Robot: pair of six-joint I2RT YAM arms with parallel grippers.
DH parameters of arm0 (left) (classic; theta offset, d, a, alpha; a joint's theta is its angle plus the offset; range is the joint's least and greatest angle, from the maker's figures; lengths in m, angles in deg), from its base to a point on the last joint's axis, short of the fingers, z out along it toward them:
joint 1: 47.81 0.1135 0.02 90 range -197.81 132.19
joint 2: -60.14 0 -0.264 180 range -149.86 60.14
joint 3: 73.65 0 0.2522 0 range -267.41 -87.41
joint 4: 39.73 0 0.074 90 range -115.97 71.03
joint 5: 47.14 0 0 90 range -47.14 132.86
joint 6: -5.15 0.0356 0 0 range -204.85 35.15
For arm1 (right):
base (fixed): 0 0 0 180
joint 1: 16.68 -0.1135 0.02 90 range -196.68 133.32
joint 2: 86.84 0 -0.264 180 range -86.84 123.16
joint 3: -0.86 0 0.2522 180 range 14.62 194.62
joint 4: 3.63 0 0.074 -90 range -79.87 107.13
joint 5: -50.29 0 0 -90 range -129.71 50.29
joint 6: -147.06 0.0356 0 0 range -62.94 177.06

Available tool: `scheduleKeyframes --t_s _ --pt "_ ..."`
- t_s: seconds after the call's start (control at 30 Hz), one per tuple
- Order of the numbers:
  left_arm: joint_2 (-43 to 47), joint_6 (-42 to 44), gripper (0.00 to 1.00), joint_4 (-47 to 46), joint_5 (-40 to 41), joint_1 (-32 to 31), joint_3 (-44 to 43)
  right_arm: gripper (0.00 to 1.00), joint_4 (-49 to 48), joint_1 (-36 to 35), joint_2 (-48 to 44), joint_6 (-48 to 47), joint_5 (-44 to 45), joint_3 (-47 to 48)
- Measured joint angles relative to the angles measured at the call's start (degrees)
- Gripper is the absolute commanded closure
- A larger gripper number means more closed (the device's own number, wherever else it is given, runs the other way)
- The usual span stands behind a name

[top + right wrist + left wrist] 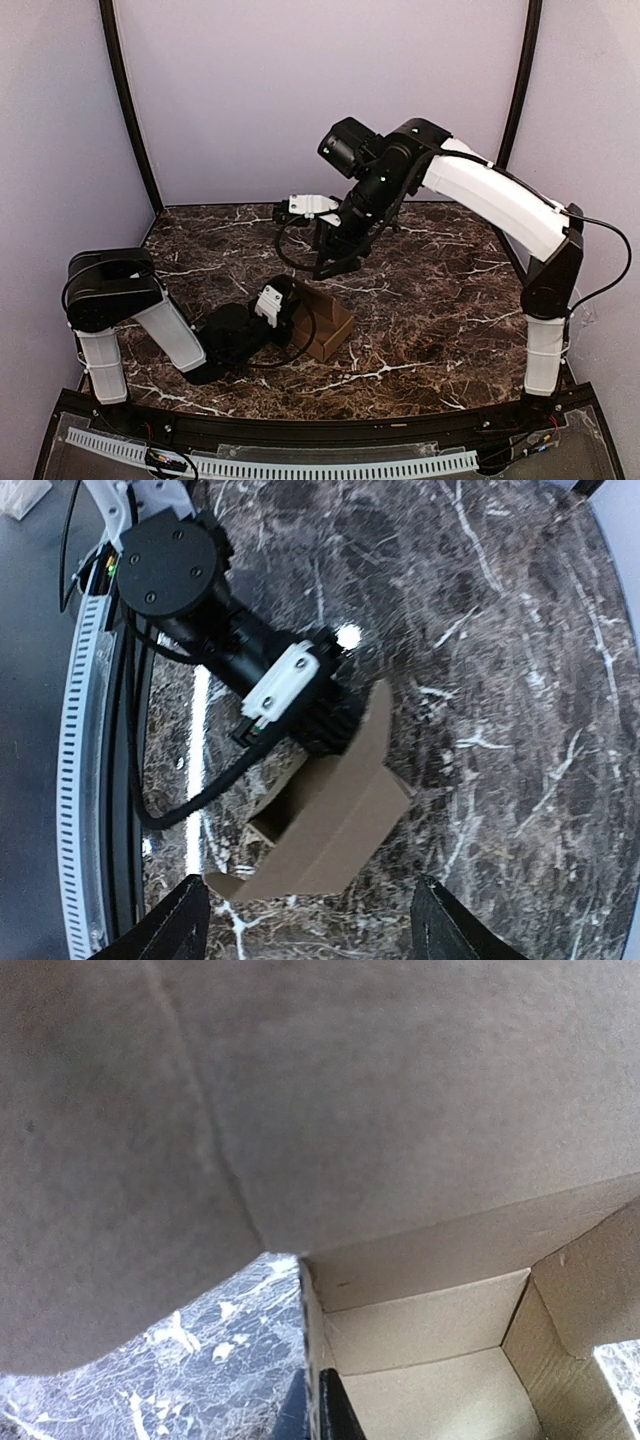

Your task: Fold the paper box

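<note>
The paper box [327, 322] is plain brown cardboard, partly folded, lying on the marble table near the front centre. My left gripper [291, 303] lies low against its left side and is shut on one box wall. In the left wrist view one finger is inside the box [430, 1340], the other outside, the wall pinched between them at the gripper [315, 1412]; a large flap [350, 1110] fills the upper view. My right gripper [334, 262] hangs open above and behind the box. In the right wrist view the box [345, 820] lies below the open gripper [320, 930], untouched.
The dark marble table [450, 300] has purple walls behind and at both sides. A black front rail with a white toothed strip [300, 465] runs along the near edge. The left arm's black cable [190, 795] loops beside the box.
</note>
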Motion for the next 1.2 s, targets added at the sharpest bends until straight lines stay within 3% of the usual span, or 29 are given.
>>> scheduleKeyframes --t_s 0.3,0.63,0.97,1.07,1.13,1.2 --pt "0.0 0.2 0.99 -0.3 3.6 -1.5 0.0 0.54 0.2 -6.8 1.0 5.6 9.0 -3.5" --pt "-0.9 0.2 0.99 -2.6 5.1 -2.3 0.8 0.63 -1.8 -10.0 1.2 7.3 19.7 -6.7" --pt "-1.8 0.2 0.99 -4.6 5.5 -2.5 1.1 1.00 -3.0 -13.0 2.4 8.1 25.4 -8.0" --pt "-1.9 0.2 0.99 -5.4 5.9 -2.5 1.6 1.00 -3.7 -13.8 2.5 8.2 27.5 -8.6" --pt "-2.0 0.2 0.91 -6.0 6.4 -2.5 2.1 1.00 -4.2 -14.2 2.5 8.1 28.5 -9.2" --pt "-2.0 0.2 0.75 -6.7 6.6 -2.5 2.5 1.00 -4.8 -14.8 2.5 8.0 29.8 -9.7"
